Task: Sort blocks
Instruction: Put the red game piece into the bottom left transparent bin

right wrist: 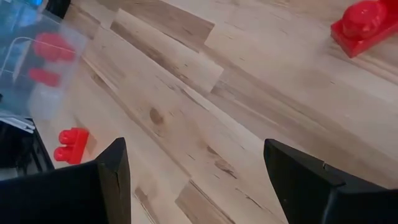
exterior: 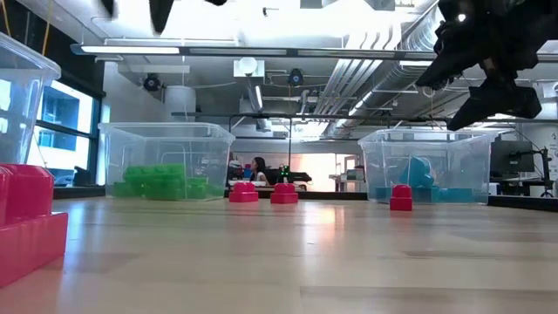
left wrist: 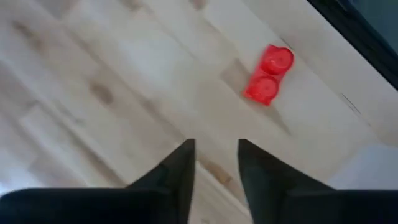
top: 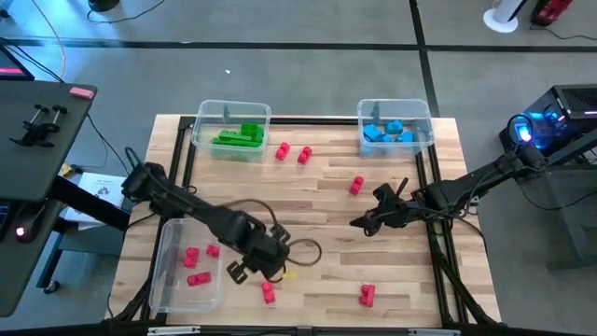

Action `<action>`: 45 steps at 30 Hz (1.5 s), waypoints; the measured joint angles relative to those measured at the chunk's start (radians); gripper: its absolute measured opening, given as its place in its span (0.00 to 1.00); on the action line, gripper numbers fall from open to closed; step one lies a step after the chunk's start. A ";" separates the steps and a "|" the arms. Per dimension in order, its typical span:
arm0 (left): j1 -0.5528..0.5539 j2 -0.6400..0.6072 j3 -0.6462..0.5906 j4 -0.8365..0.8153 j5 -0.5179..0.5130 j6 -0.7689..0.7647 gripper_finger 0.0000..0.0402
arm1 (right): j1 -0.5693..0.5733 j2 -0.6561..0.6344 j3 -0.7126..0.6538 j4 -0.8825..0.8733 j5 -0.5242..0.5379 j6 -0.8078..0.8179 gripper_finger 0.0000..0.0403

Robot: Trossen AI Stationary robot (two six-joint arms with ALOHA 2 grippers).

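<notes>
Red blocks lie flat on the wooden table: two (top: 283,150) (top: 304,155) near the green bin, one (top: 356,186) mid-table, one (top: 367,295) and one (top: 269,292) near the near edge. My left gripper (top: 241,272) (left wrist: 216,155) hovers beside that last two-stud red block (left wrist: 268,82), open by a narrow gap and holding nothing. My right gripper (top: 364,222) (right wrist: 199,177) hangs partly open above bare wood at mid-table, also holding nothing. More red blocks (top: 196,266) lie in the clear bin at the near left.
A clear bin with green blocks (top: 233,135) and one with blue blocks (top: 396,129) stand along the far edge. The clear bin (top: 166,285) with red blocks sits at the near left corner. A cable loop (top: 303,250) lies by the left gripper. Bare wood stretches between the arms.
</notes>
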 joint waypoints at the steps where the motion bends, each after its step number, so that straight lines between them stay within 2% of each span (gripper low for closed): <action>1: -0.009 0.015 0.000 0.000 0.004 0.001 0.31 | 0.000 0.000 0.000 0.001 -0.001 0.000 0.61; 7: -0.089 0.099 -0.001 0.085 0.006 0.019 0.56 | 0.000 0.000 0.000 -0.002 -0.007 -0.009 0.61; 12: -0.135 0.180 -0.001 0.185 0.006 0.076 0.68 | 0.000 0.000 0.000 -0.002 -0.008 -0.023 0.61; 24: -0.122 0.322 -0.001 0.180 0.017 0.157 0.70 | 0.000 0.000 0.000 -0.002 -0.023 -0.053 0.61; 28: -0.115 0.349 -0.001 0.179 0.057 0.160 0.70 | 0.000 0.000 0.000 -0.002 -0.023 -0.053 0.61; 33: -0.115 0.358 -0.001 0.211 0.057 0.204 0.70 | 0.000 0.000 0.000 -0.002 -0.023 -0.052 0.61; 37: -0.115 0.358 -0.001 0.267 0.057 0.220 0.63 | 0.000 0.000 0.000 -0.002 -0.023 -0.052 0.61; 40: -0.115 0.357 -0.001 0.270 0.057 0.214 0.46 | 0.000 0.000 0.000 -0.002 -0.023 -0.052 0.61; 43: -0.109 0.355 0.000 0.265 0.058 0.180 0.24 | 0.000 0.000 0.000 -0.002 -0.023 -0.052 0.61; 44: -0.106 0.352 0.000 0.260 0.058 0.161 0.19 | 0.000 0.000 0.000 -0.002 -0.023 -0.052 0.61; 45: -0.101 0.350 0.000 0.251 0.058 0.147 0.18 | 0.000 0.000 0.000 -0.002 -0.023 -0.052 0.61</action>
